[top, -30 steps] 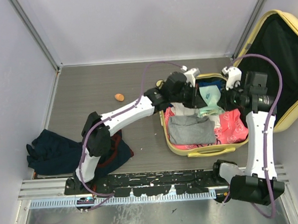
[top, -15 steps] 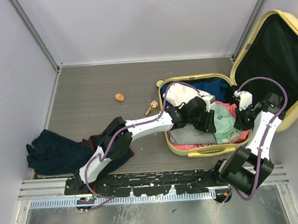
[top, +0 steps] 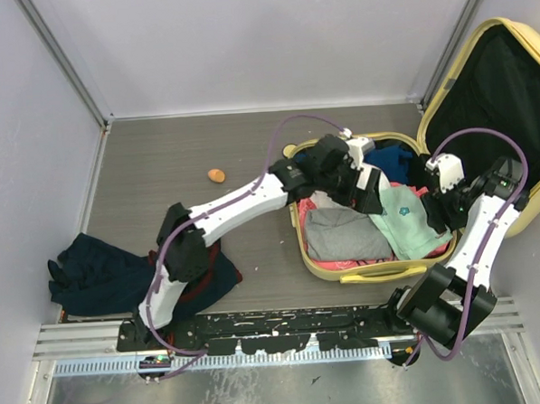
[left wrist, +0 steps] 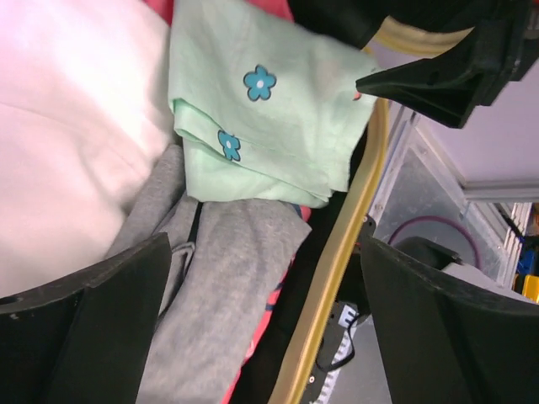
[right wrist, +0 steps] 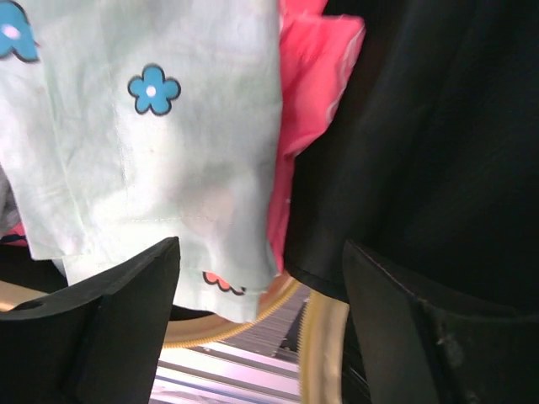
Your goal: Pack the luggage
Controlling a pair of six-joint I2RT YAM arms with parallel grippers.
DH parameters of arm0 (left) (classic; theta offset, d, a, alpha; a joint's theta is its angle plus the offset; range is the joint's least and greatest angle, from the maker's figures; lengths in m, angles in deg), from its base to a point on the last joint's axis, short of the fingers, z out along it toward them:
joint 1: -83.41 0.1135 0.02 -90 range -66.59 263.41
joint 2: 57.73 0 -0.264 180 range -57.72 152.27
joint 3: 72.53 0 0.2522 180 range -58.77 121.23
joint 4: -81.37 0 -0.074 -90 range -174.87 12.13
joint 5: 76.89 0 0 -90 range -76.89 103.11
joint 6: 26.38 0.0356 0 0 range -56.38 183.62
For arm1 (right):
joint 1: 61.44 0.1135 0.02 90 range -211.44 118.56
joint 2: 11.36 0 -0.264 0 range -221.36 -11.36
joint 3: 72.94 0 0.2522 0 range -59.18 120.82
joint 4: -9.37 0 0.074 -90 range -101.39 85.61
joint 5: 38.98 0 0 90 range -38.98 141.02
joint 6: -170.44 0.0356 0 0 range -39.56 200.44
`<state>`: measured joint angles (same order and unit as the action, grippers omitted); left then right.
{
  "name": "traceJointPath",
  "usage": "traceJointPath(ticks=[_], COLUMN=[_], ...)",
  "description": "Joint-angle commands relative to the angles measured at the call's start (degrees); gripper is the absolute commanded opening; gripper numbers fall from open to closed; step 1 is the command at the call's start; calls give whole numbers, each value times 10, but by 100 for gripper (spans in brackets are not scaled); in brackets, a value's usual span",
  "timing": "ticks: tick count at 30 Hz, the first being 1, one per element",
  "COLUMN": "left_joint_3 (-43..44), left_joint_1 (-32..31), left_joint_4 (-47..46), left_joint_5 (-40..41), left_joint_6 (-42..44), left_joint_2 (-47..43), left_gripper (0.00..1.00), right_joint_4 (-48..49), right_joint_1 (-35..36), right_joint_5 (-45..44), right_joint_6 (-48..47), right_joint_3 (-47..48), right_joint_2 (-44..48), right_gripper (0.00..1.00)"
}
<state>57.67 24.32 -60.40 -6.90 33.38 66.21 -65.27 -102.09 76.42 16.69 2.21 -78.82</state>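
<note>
Both claws gape wide, gripping nothing. The left gripper (top: pixel 369 192) and right gripper (top: pixel 436 213) hang over a soft mint cloth (left wrist: pixel 269 126) with blue flowers, which lies beside grey jersey (left wrist: pixel 227 286) and pink fabric (right wrist: pixel 316 76). Beneath them the luggage (top: pixel 373 271), a glossy yellow shell with rounded corners, lies open-face up at the table's (top: pixel 177 162) right edge. Its black-lined lid (top: pixel 509 90) tilts toward the far right corner.

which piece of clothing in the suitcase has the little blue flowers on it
The mint green garment on the right side of the luggage, next to the plain grey one. It alone shows blue flowers.
</note>
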Motion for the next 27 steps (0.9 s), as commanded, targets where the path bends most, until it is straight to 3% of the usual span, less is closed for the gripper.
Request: traceJointPath(ticks=[1, 7, 13, 18, 21, 23, 27], left_joint_3=[-10, -83, -205, -260, -299, -345, -410], left_joint_1=[30, 79, 182, 283, 314, 322, 335], left_joint_4=[24, 59, 67, 125, 142, 121, 66], left_joint_5=[-34, -50, -111, -185, -200, -189, -232], left_joint_6=[68, 144, 218, 331, 407, 455, 541], left_joint_2=[-115, -200, -296, -334, -346, -355, -358], left_gripper=[99, 98, 98, 98, 98, 98, 98], right_joint_4=[-91, -196, -207, -132, -76, -23, 62], right_joint_1=[-2, 7, 33, 72, 119, 147, 180], right_joint_5=[52, 87, 67, 59, 51, 52, 56], right_joint_6=[-52, -99, -105, -70, -15, 34, 131], right_joint_3=[111, 194, 119, 1, -56, -90, -123], right_joint_2=[-8, -47, -36, 9, 22, 25, 14], right_gripper=[86, 90, 87, 82, 74, 64, 61])
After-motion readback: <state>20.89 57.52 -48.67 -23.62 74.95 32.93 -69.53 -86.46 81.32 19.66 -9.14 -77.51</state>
